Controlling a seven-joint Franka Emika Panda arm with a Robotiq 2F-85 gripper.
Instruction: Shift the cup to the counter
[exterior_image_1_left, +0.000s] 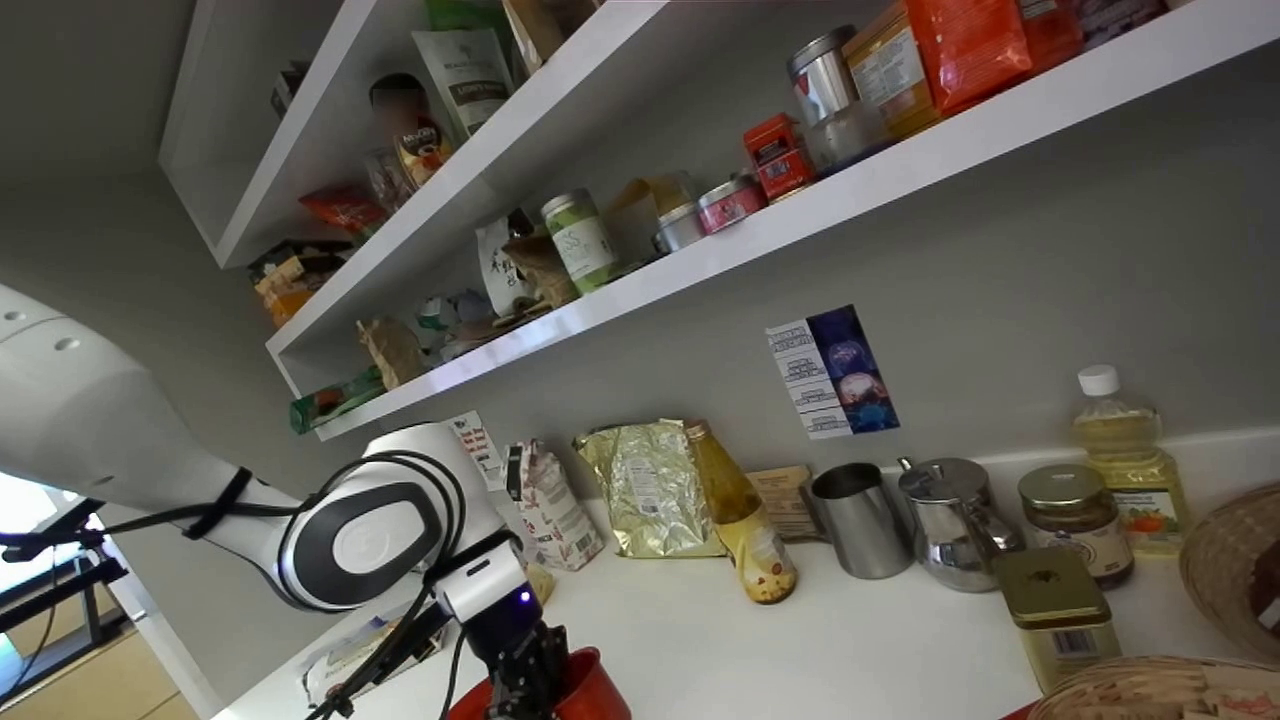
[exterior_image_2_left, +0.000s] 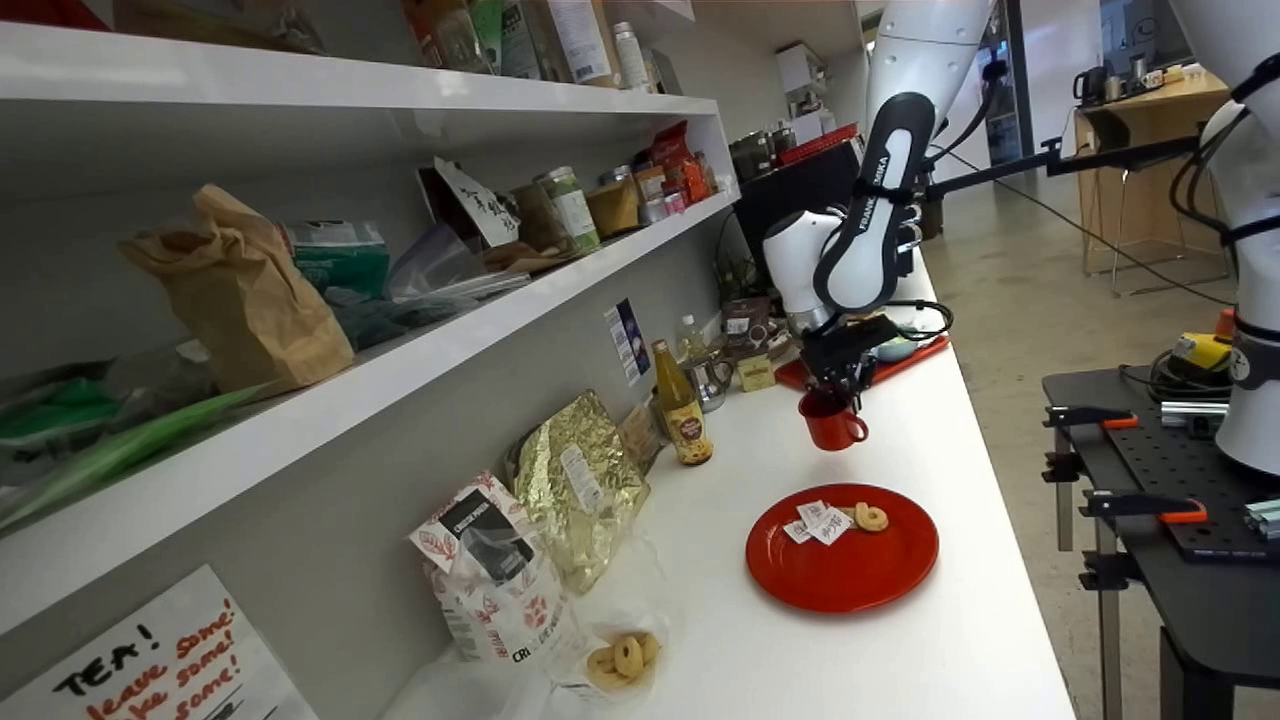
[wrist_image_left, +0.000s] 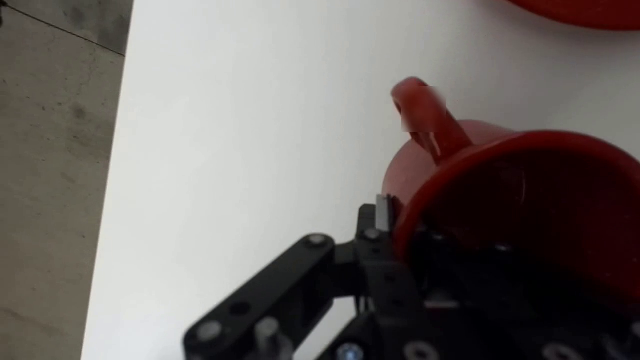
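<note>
Pinching the red cup (exterior_image_2_left: 832, 428) by its side, so the jaws are clamped on something here: in the wrist view one finger (wrist_image_left: 382, 212) sits outside the rim and the other looks to be down inside. Cup's over the counter (exterior_image_2_left: 850, 660), roughly midway between the wall-side edge and the floor-side edge. Looks like it's hanging just above the surface, but I can't swear the base isn't touching. My guess is that what's left is lowering it and letting go.

Where I'd worry: it's held on one side only, so the weight probably hangs off-center. If that smooth side slips, the cup could swing, land on one edge of its base and tip. Releasing too high would do much the same. Also, if the jaws pull out sideways, that inner finger could hook the rim and drag the cup along. The handle (wrist_image_left: 425, 112) points toward the floor-side edge, so I'd watch for snags there. And the red plate (exterior_image_2_left: 835, 580) with its paper packets (exterior_image_2_left: 828, 524) is near, so drifting that way could leave the cup perched on it, tilted.
</note>
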